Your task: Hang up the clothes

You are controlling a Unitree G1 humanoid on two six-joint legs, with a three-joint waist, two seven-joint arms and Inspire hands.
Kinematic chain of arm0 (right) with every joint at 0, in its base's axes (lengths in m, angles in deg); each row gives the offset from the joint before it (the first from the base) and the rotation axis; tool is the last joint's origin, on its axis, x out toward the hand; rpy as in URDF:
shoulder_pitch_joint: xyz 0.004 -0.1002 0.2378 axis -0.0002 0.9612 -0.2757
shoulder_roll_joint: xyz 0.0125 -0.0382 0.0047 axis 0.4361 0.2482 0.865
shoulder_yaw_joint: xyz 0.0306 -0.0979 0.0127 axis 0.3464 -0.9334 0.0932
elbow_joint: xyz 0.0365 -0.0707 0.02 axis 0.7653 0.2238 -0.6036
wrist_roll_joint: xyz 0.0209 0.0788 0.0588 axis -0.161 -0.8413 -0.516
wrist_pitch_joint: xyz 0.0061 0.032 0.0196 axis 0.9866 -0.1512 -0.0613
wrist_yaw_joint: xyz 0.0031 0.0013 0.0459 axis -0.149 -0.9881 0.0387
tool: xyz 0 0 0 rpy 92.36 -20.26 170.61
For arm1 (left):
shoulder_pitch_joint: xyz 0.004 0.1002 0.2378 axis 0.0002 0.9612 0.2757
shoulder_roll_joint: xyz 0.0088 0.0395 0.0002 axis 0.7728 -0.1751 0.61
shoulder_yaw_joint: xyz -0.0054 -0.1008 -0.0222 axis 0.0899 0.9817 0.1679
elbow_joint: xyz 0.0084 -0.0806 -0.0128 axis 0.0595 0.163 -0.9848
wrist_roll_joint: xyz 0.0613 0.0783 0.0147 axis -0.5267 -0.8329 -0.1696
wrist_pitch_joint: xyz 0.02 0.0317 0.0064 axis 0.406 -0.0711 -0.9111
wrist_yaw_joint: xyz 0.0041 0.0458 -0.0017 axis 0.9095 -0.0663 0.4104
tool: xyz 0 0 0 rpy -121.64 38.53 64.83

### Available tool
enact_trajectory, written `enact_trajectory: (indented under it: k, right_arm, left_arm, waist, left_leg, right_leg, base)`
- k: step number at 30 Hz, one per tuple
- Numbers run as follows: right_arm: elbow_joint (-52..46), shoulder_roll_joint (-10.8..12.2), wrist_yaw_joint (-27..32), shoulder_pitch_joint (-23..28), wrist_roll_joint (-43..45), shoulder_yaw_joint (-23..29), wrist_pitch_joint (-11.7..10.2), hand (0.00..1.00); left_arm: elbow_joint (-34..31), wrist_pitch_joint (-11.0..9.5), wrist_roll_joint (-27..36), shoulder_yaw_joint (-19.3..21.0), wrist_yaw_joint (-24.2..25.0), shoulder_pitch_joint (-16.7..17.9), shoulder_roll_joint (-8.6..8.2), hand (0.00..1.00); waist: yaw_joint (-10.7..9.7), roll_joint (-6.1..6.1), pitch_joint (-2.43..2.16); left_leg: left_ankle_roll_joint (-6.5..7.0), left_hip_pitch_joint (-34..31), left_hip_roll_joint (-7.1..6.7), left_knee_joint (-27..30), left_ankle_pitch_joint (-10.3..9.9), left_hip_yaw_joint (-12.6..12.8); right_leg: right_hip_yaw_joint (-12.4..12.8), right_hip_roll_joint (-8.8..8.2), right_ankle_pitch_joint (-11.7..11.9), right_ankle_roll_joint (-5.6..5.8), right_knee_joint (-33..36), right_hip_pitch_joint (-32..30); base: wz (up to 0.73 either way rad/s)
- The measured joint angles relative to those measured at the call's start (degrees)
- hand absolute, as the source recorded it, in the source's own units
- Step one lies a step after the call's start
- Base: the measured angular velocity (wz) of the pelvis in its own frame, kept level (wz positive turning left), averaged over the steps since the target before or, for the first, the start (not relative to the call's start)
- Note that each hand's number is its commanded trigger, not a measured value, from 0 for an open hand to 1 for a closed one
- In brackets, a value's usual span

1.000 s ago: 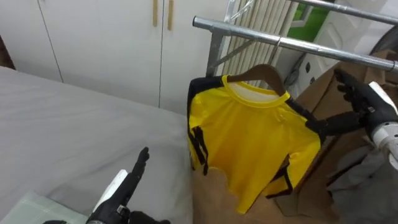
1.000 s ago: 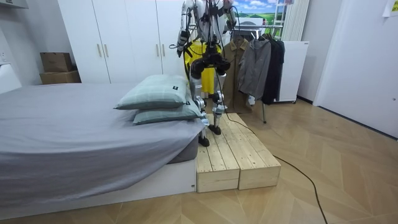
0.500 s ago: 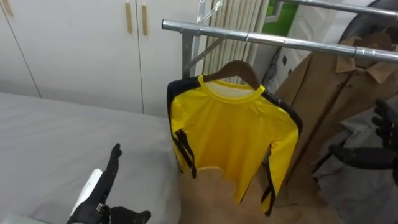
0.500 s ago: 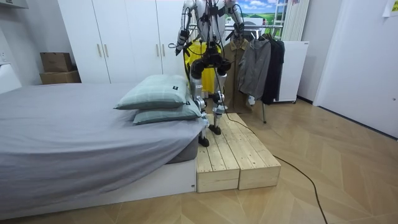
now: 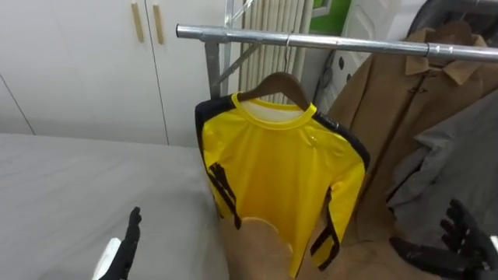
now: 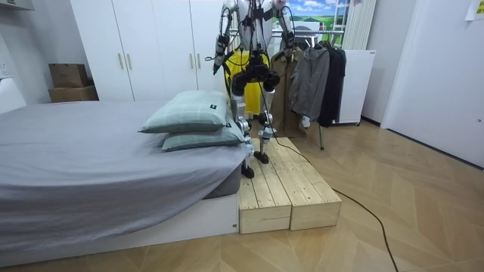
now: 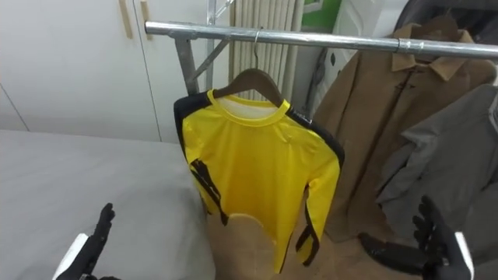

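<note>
Up and between my two hands: yellow shirt (image 5: 280, 179), black trim at shoulders and cuffs, draped on a wooden hanger (image 5: 276, 84). The hanger's hook is over the metal rail (image 5: 350, 45), so the rail carries the weight, not me. The shirt hangs front-on with its sleeves down.

Left hand (image 5: 126, 243): low and to the left of the shirt, fingers straight, nothing in it, above the grey bed (image 5: 78, 187). Right hand (image 5: 459, 237): low and to the right, fingers spread loose, also empty, in front of the lower part of the hung grey garment. Neither hand touches cloth.

Judgement: hanging step for this shirt looks done, and both hands are low and clear so they do not drag on the sleeves.

Edges:
- Rack post (image 5: 212, 74) stands just left of the shirt's shoulder. The hanger sits near that end of the rail, so there is little slack leftward.
- Tan coat (image 5: 405, 117) hangs just right of the shirt, its sleeve side close to the shirt's right sleeve. A grey garment (image 5: 459, 155) hangs further right, behind my right hand.
- Bare rail runs between the shirt's hook and the coat's collar.

Open room: free space above the bed on my left. The right side is crowded by hems. White wardrobe doors (image 5: 78, 62) are well behind.

Stance, from the room view: I am on the wooden platform (image 6: 283, 193) at the bed's head end, facing the rack.
</note>
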Motion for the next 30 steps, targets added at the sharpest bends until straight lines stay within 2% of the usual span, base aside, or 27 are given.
enact_trajectory:
  k: [5,9,11,15,19,23,30]
  right_arm:
    - [6.28,2.46,-0.71,3.96,-3.97,-1.24,0.06,0.00]
    - [10.47,4.40,-2.34,4.72,-4.05,-1.30,-0.09,0.00]
    - [14.62,5.08,-4.48,5.18,-3.56,-1.25,-0.54,0.00]
    - [21.43,5.14,-5.56,6.59,-1.61,-1.26,-0.56,0.00]
    - [26.09,5.11,-5.37,6.69,-0.84,-1.20,-0.50,0.00]
    - [29.45,5.13,-6.67,6.48,1.84,-1.16,-0.46,0.00]
    - [29.97,5.76,-8.36,6.04,4.60,-1.16,-0.24,0.00]
  left_arm:
    - [3.75,-0.02,0.02,-0.39,-0.21,0.94,-1.63,0.00]
    - [5.69,-0.22,0.03,-0.67,-1.35,0.87,-2.94,0.00]
    - [7.92,-1.68,0.04,-0.66,-1.47,0.75,-3.73,0.00]
    - [11.42,-2.21,0.00,-0.69,-2.64,1.41,-3.76,0.00]
    - [12.78,-2.22,-0.04,-0.67,-3.68,1.82,-3.77,0.00]
    - [15.86,-2.48,-0.03,-0.64,-3.62,1.46,-3.83,0.00]
    - [16.44,-2.48,-0.09,-0.64,-2.98,1.38,-5.41,0.00]
  waist:
    - [-0.13,0.60,0.08]
    - [-0.83,1.31,0.18]
    - [-1.83,1.92,-0.16]
    - [-1.80,2.49,-0.32]
    - [-1.72,2.59,-0.10]
    - [-1.86,2.80,-0.08]
    - [-1.78,2.73,0.07]
  left_leg:
    - [0.01,0.04,-0.24,-0.04,-0.01,-0.26]
    - [0.13,0.27,-0.45,-0.58,-0.08,-0.45]
    - [0.13,0.30,-0.46,-1.12,-0.33,-0.82]
    - [0.13,0.42,-0.55,-1.49,-0.35,-0.43]
    - [0.12,-0.05,-0.66,-1.55,-0.35,-0.27]
    - [0.12,-0.03,-0.62,-1.65,-0.34,-0.56]
    - [0.13,-0.18,-0.59,-1.66,-0.35,-1.28]
  right_leg:
    - [1.04,0.19,-0.17,0.23,-0.08,-0.23]
    - [1.32,0.20,-0.17,0.38,-0.05,-0.13]
    - [1.26,0.21,0.01,0.55,0.03,0.02]
    - [1.03,0.13,0.21,0.50,0.29,-0.17]
    - [0.81,0.05,0.18,0.49,0.99,-1.04]
    - [0.30,0.00,0.00,0.38,1.03,-1.05]
    - [-0.25,-0.13,-0.33,0.44,0.91,-1.06]
  base:
    - [-0.06]
    - [-0.02]
    - [0.09]
    - [-0.03]
    - [-0.02]
    - [0.03]
    - [0.05]
